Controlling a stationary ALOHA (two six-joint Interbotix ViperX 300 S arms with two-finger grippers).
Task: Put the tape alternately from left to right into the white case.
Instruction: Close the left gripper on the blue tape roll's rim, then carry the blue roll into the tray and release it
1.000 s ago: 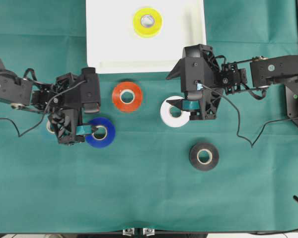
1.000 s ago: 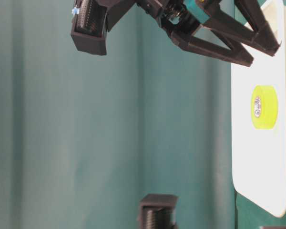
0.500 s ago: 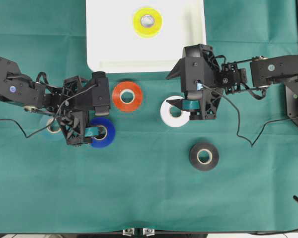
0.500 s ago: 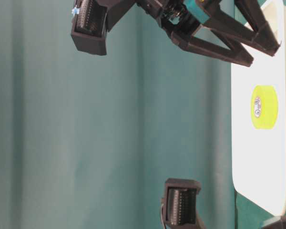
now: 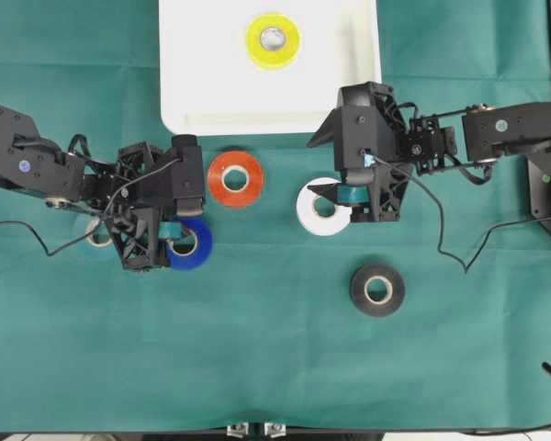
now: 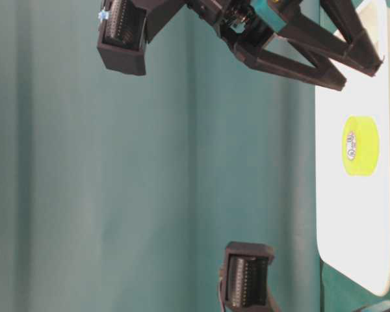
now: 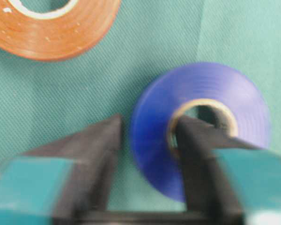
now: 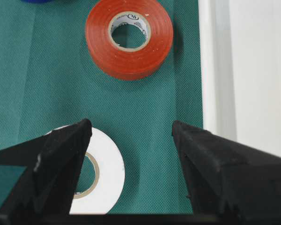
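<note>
Blue roll (image 5: 191,244): we find it flat on the green tabletop (image 5: 275,358), below and left of the red-orange roll (image 5: 235,178). The left hand (image 5: 165,246) is clamped on its wall; in the left wrist view one finger (image 7: 199,154) stands inside the pale core and the other (image 7: 96,154) just outside the rim, pinching the blue roll (image 7: 201,126) between them.

Red-orange roll: flat on the cloth, just below the near rim of the white case (image 5: 202,83), apart from both hands.

White roll (image 5: 320,209): flat on the tabletop under the right hand (image 5: 354,197). In the right wrist view we see it partly beneath the left-side finger (image 8: 51,164), with the fingers spread wide and nothing held between them.

Black roll (image 5: 377,289): flat, alone, below and right of the white roll, well apart from either hand.

Teal roll (image 5: 97,234): only a sliver with its pale core shows, behind the left arm.

Yellow roll (image 5: 274,39): lies flat inside the white case, near its far edge, roughly centred. The table-level view shows it there too (image 6: 360,145), with the case rim (image 6: 325,195) beside it.
</note>
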